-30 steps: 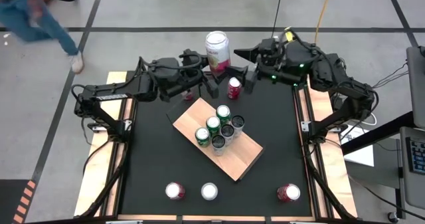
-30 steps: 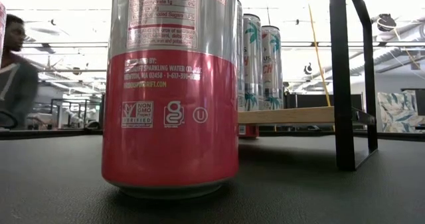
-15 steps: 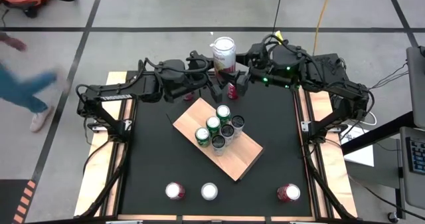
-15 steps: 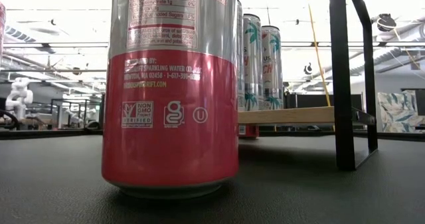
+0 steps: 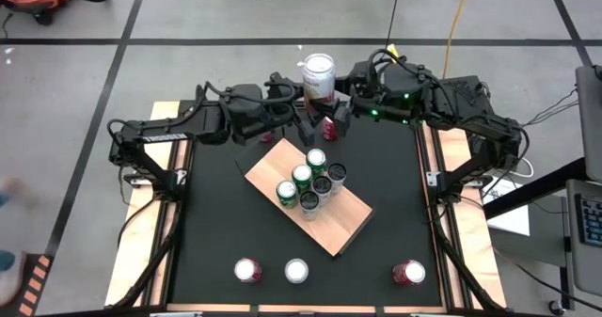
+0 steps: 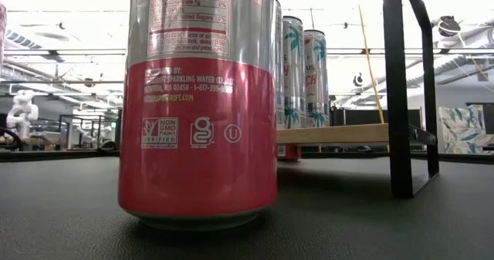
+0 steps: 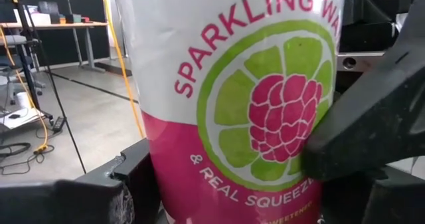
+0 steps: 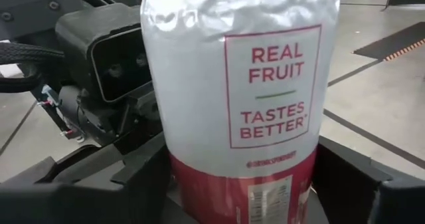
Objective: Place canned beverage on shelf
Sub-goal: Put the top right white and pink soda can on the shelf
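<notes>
A white-and-pink can stands upright in the air over the table's far edge, between my two grippers. My left gripper comes at it from the left and is shut on it. My right gripper comes from the right and is shut on it too. Below them a red-topped can stands on the black table. The shelf, a tan board on black rods, stands mid-table with several cans upright on it. My left gripper pinches the can's lower body, where white meets pink, between its two fingers. They reach in level from the table's left. The can is upright and lifted clear of the table. My right gripper has its fingers on either side of the can's pink lower band. They reach in level from the table's right, opposite the left gripper. The can stands upright between them.
Three more cans stand along the table's near edge; one fills the low view. Pale wooden rails run down both table sides. Bare black table lies between the shelf and the near cans.
My right gripper has moved toward the table's left, off the red-topped can on the table, and now stands against the held can. The can in my left gripper has shifted slightly right and come more upright. A person has walked off past the table's left.
</notes>
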Robot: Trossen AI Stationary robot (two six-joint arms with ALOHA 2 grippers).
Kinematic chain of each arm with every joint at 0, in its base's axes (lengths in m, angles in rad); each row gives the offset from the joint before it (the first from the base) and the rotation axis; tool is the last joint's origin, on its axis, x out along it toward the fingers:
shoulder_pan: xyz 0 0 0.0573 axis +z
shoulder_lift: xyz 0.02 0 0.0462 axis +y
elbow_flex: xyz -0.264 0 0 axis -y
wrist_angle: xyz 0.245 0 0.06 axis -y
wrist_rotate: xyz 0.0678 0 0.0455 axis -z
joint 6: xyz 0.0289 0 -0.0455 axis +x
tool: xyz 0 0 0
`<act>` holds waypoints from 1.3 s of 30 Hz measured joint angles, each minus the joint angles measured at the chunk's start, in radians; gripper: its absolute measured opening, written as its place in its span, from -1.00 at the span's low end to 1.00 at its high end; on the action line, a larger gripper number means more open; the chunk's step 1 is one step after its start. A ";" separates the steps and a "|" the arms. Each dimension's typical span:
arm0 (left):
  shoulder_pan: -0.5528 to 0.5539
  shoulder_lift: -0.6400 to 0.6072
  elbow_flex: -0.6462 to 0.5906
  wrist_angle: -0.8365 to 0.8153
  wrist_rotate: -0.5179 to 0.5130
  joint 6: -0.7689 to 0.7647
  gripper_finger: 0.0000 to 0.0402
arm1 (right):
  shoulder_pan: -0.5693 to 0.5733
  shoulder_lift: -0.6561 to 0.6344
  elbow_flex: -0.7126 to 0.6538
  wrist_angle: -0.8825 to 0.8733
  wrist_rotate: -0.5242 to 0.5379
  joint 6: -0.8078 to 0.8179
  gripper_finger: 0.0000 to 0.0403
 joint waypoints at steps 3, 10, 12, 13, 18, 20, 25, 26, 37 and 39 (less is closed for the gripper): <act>0.000 -0.001 0.000 0.000 0.000 0.012 0.45 | 0.000 0.008 0.000 0.007 -0.003 0.004 0.48; -0.001 -0.002 0.000 -0.009 0.010 0.048 0.45 | -0.001 0.017 0.001 0.027 -0.007 -0.002 0.65; -0.002 -0.001 0.000 -0.020 0.018 0.048 0.45 | -0.001 0.020 0.000 0.027 -0.008 -0.012 0.64; -0.002 -0.001 0.000 -0.021 0.020 0.048 0.45 | -0.001 0.020 0.000 0.029 -0.008 -0.015 0.63; -0.002 -0.001 0.000 -0.017 0.019 0.047 0.45 | -0.001 0.021 0.000 0.036 -0.009 -0.029 0.55; -0.002 -0.001 0.000 -0.018 0.019 0.046 0.45 | -0.001 0.021 0.000 0.035 -0.009 -0.031 0.50; -0.001 -0.001 0.000 -0.021 0.011 0.045 0.45 | -0.001 0.021 0.000 0.035 -0.010 -0.034 0.39; -0.001 -0.001 0.000 -0.022 0.010 0.044 0.46 | -0.001 0.021 0.000 0.035 -0.010 -0.034 0.37; -0.001 -0.045 0.000 -0.077 0.075 -0.039 0.96 | 0.000 0.005 -0.001 0.033 -0.009 -0.042 0.36; 0.000 -0.071 0.001 -0.110 0.101 -0.065 0.94 | -0.001 -0.001 -0.001 0.034 -0.008 -0.056 0.36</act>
